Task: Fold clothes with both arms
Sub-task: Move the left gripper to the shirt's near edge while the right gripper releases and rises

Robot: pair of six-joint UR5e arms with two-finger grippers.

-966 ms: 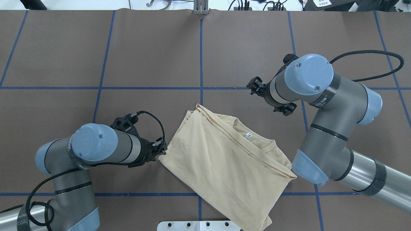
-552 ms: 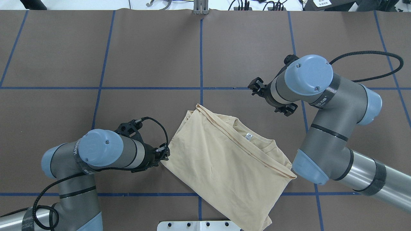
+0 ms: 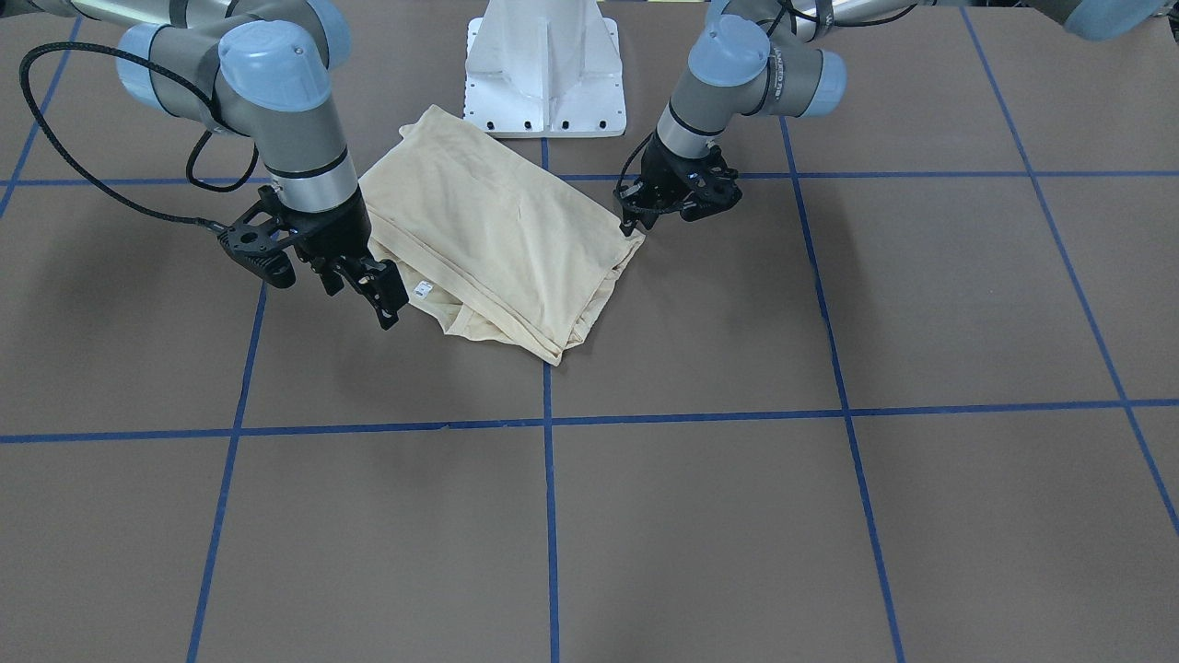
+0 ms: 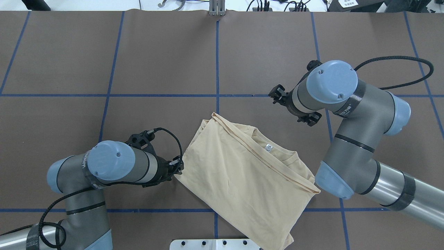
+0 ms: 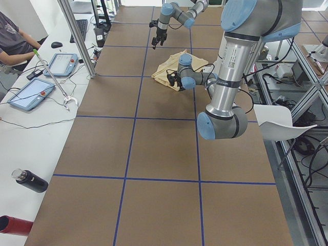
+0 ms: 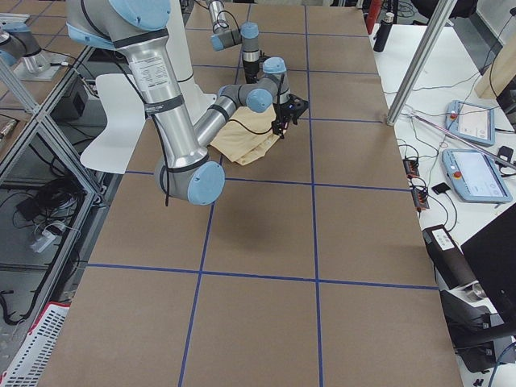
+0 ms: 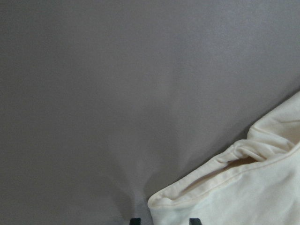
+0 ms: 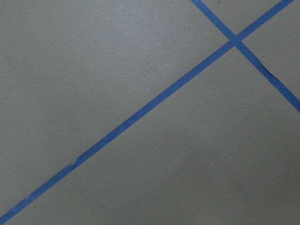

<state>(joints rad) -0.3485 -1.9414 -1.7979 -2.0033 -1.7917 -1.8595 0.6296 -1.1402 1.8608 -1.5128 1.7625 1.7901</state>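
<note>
Cream shirt (image 4: pixel 242 180) lies folded at an angle on the counter (image 4: pixel 156 69), close to the robot's base. Left pincer (image 4: pixel 177 166) sits low at its corner, spread with the fabric edge between the tips. Right pincer (image 3: pixel 361 296) hangs released beside the collar, holding nothing.

- one shirt (image 4: pixel 242 173) is counted, near the middle of the table's edge on the robot's side.
- one white neck label (image 4: pixel 268 148) is counted on it.
- two arms are counted: one left arm (image 4: pixel 114 166) and one right arm (image 4: pixel 350 104).
- two grippers are counted: one left gripper (image 3: pixel 631 224) and one right gripper (image 3: pixel 387 299).
- one white pedestal base (image 3: pixel 543 64) is counted at that same edge.
- two devices are counted beyond the far long edge: one near tablet (image 5: pixel 28 94) and one far tablet (image 5: pixel 62 64).
- two bottles are counted there: one black bottle (image 5: pixel 31 181) and one red bottle (image 5: pixel 13 225).
- one person (image 5: pixel 13 38) is counted.
</note>
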